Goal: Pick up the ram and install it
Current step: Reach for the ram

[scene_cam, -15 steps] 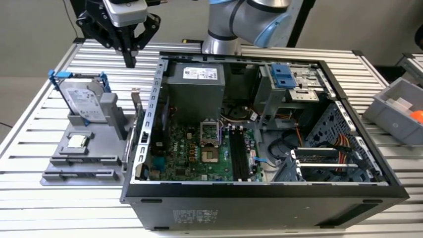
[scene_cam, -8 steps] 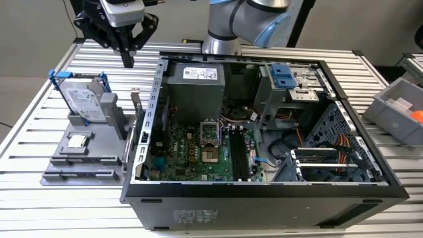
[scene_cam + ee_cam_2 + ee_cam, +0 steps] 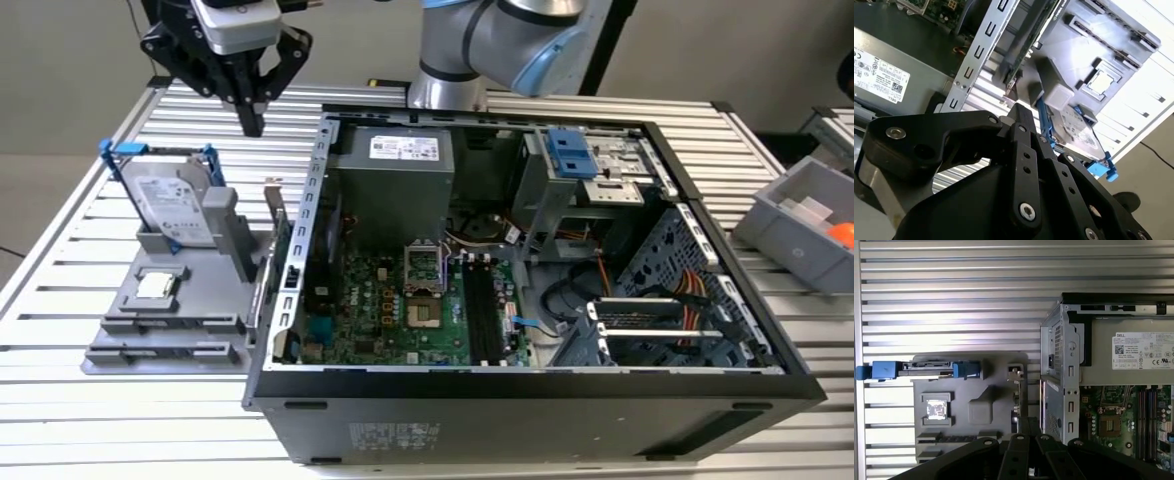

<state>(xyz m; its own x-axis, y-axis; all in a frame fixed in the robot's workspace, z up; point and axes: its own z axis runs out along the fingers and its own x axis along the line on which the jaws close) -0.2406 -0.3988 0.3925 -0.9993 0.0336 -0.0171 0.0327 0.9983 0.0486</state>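
The ram [image 3: 279,218] stands on edge in the long low slots at the front of the grey holder [image 3: 174,320], beside the open computer case [image 3: 534,400]. It appears as a thin stick in the second wrist view [image 3: 1029,45] and edge-on in the first wrist view [image 3: 1015,400]. My gripper [image 3: 251,122] hangs above the table behind the holder, well above the ram and touching nothing. Its fingers point down, pressed together with nothing between them, as both wrist views confirm [image 3: 1021,114] [image 3: 1029,424]. The black motherboard slots [image 3: 483,315] lie inside the case.
A silver hard drive [image 3: 174,205] in blue brackets stands at the holder's back. A small square chip [image 3: 155,285] lies in the holder's middle. The case's metal wall [image 3: 314,200] rises right beside the holder. A grey bin [image 3: 807,225] sits at the exterior view's right.
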